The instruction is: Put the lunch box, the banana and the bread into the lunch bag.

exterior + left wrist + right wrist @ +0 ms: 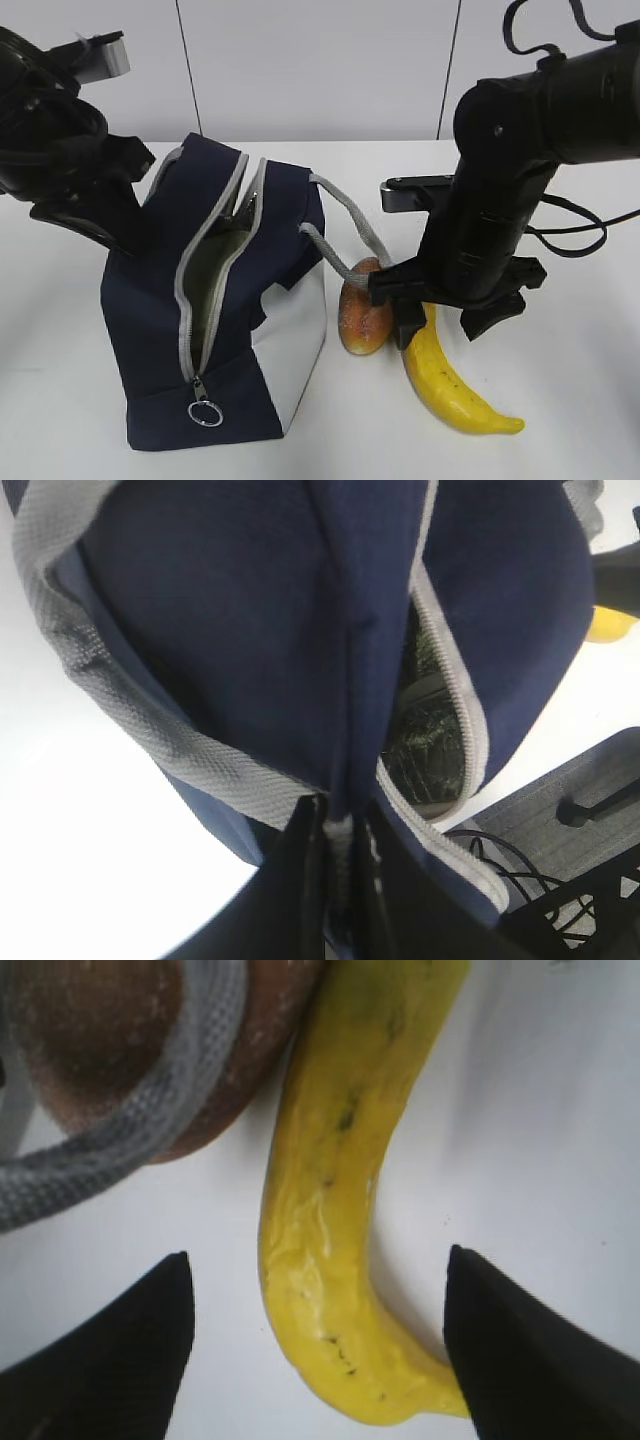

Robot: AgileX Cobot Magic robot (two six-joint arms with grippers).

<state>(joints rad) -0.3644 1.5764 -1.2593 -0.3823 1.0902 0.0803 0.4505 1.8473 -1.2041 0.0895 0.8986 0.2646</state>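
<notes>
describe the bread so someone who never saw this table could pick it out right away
Start at the navy lunch bag standing unzipped on the white table. On its right a grey strap handle loops down onto the bread, a small oval golden-brown roll. The banana beside it is yellow, longer and curved.

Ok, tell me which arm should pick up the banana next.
The right. Its open gripper already hangs over the banana, a finger on each side. The left gripper is shut on the lunch bag, pinching its edge beside the open zipper, so it looks busy.
</notes>
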